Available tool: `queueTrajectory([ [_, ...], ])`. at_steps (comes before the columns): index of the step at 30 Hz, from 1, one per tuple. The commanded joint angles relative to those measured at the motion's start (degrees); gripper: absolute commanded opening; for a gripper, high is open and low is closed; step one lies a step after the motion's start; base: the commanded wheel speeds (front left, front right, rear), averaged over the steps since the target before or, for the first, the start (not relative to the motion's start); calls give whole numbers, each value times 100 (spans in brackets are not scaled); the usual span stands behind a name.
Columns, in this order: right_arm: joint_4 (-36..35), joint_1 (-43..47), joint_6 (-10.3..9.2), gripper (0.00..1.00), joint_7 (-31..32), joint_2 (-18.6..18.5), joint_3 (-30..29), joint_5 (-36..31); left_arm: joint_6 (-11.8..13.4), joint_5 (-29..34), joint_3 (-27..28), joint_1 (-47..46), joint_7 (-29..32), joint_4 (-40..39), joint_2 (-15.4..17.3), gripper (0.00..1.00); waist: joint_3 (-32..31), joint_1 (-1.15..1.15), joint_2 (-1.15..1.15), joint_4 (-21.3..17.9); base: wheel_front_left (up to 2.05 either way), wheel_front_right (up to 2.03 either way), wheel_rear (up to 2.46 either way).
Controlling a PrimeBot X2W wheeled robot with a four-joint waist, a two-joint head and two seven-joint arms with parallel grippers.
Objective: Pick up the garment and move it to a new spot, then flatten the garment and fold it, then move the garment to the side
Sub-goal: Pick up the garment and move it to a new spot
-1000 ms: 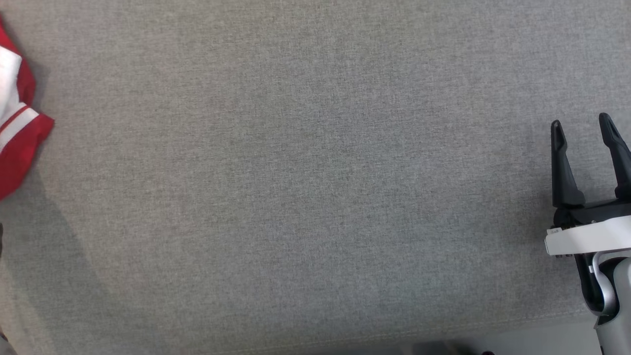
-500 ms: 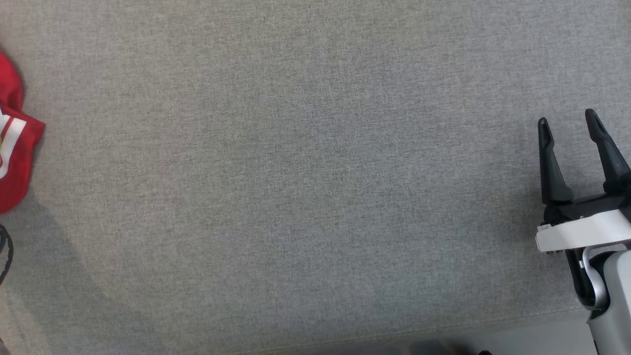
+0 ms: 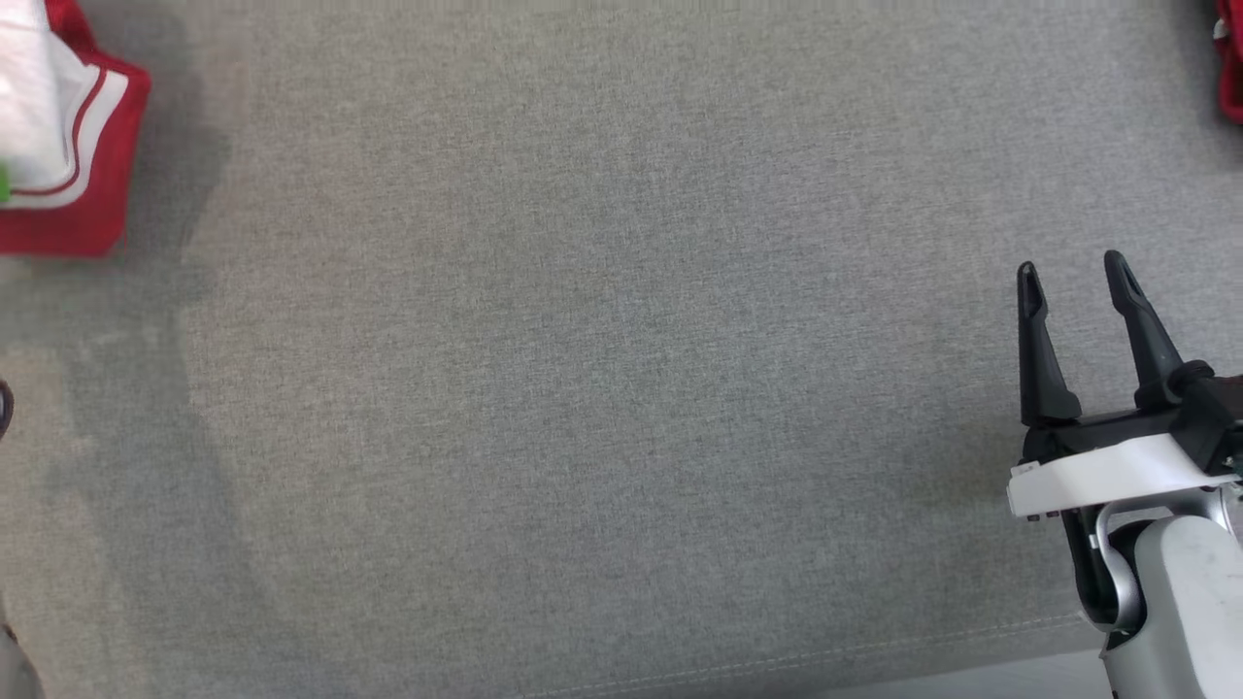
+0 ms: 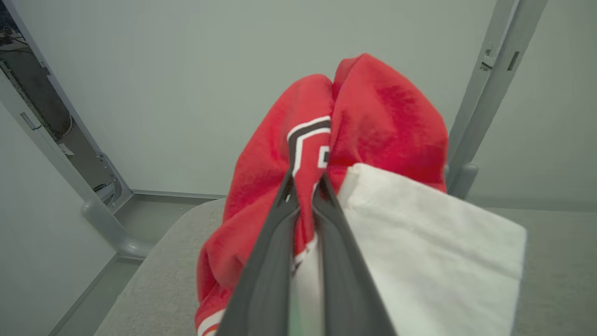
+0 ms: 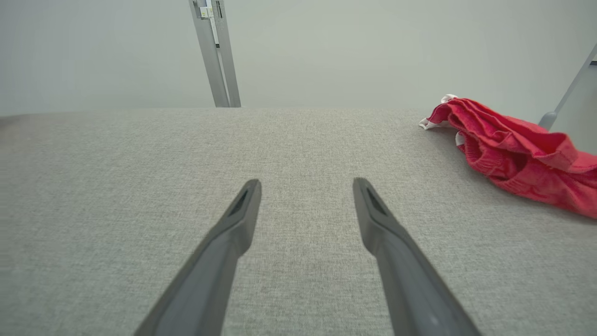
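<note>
The garment [image 4: 387, 116] is red fleece with white panels and a dark and white stripe. In the left wrist view it bunches up around my left gripper [image 4: 305, 184], whose two fingers are pinched together on a fold of it, above the grey surface. In the head view the garment [image 3: 68, 146] shows at the top left corner, red with a white part. My right gripper [image 3: 1071, 267] stands open at the lower right over bare grey cloth, far from the garment. The right wrist view shows my right gripper [image 5: 306, 184] with nothing between its fingers.
The work surface [image 3: 621, 388] is a wide grey fabric-covered top, with its front edge along the bottom of the head view. A second crumpled red cloth [image 5: 517, 154] lies at the far right, seen as a red cloth [image 3: 1231, 68] at the top right corner. Grey frame posts [image 5: 217, 51] stand behind.
The head camera has shifted. My left gripper has shut on the garment, which now sits higher at the left edge with more white showing. My right gripper stays open.
</note>
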Motion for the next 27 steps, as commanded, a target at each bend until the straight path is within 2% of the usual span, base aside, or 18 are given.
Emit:
queueTrajectory([
  [1, -7, 53, 2, 100, -22, 55, 20, -20, -3, 46, -77, -105, -41, -172, -26, 0, -285, 0, 0, -93, 0, 0, 0],
  [7, 67, 45, 2, 100, -22, 188, 117, 6, -49, -3, -542, -328, 142, -1048, -234, 0, -529, 0, 0, -310, 0, 0, 0],
  [16, 94, -7, 2, 100, -21, 378, 254, 26, -52, -258, -1416, -412, 616, -2298, -856, 0, -707, 0, 0, -715, 0, 0, 0],
  [21, 64, -34, 2, 100, -22, 443, 325, 9, -54, -392, -1950, -113, 751, -2509, -1182, 0, -766, 0, 0, -913, 0, 0, 0],
  [27, 24, -57, 2, 100, -22, 529, 441, 15, -54, -522, -2438, 534, 665, -2225, -1492, 0, -764, 0, 0, -1121, 0, 0, 0],
])
